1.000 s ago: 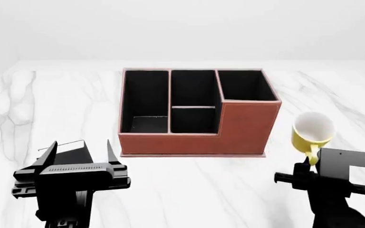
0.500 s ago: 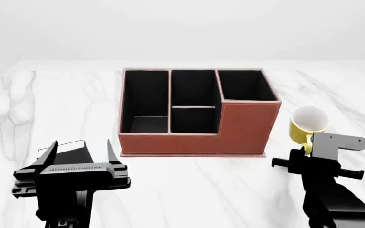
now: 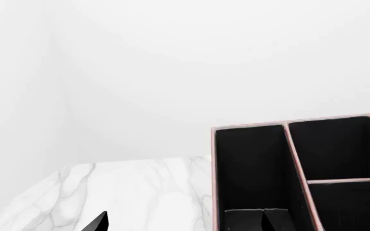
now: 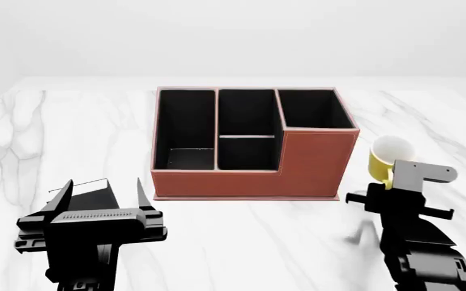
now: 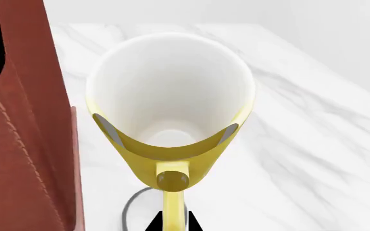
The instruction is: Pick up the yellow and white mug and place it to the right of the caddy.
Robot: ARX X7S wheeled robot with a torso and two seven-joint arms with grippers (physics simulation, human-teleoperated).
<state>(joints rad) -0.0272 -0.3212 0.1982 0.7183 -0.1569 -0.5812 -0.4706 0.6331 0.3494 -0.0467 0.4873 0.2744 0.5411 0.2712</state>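
The yellow and white mug hangs tilted just right of the reddish-brown caddy, its white mouth facing up and toward the camera. My right gripper is shut on the mug's yellow handle. In the right wrist view the mug fills the middle, the gripper pinches the handle, and the caddy's wall stands close beside it. A shadow ring lies on the marble under the mug. My left gripper is open and empty in front of the caddy's left corner; the caddy shows in the left wrist view.
The white marble table runs to a pale wall behind. The caddy's left compartment is empty, also seen in the left wrist view.
My right gripper has carried the mug forward, away from me, and a little left and lower, closer to the caddy's right side. The left arm has not moved.
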